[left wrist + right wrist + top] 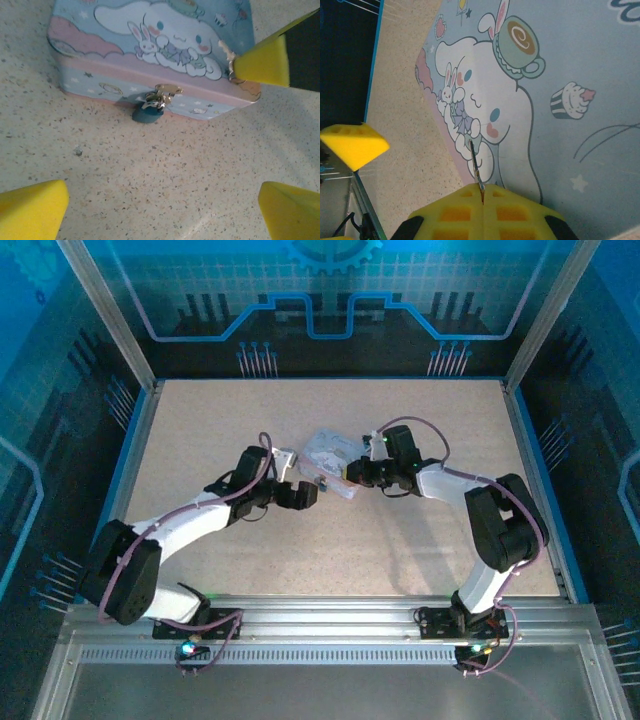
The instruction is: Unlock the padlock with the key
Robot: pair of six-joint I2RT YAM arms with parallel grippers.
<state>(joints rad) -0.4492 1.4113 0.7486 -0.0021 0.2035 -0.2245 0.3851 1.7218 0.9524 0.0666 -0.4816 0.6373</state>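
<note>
We see the tiny dark padlock [148, 113] hanging from the small silver clasp [166, 92] at the middle of the front wall of the pale blue tin box with a white cartoon dog on its lid [125, 55], its body low against the speckled beige surface [165, 165]. The left arm's fingers [312, 492] are released, their yellow pads spread wide on either side of the bare surface in front of the padlock and touching nothing. The right arm's fingers [482, 200] are clenched together on the thin dark-grey metal key [475, 165], whose blade juts out from between the pads over the printed lid near the box's edge. From the left wrist, that yellow tip sits at the lid's near right corner, well apart from the padlock.
</note>
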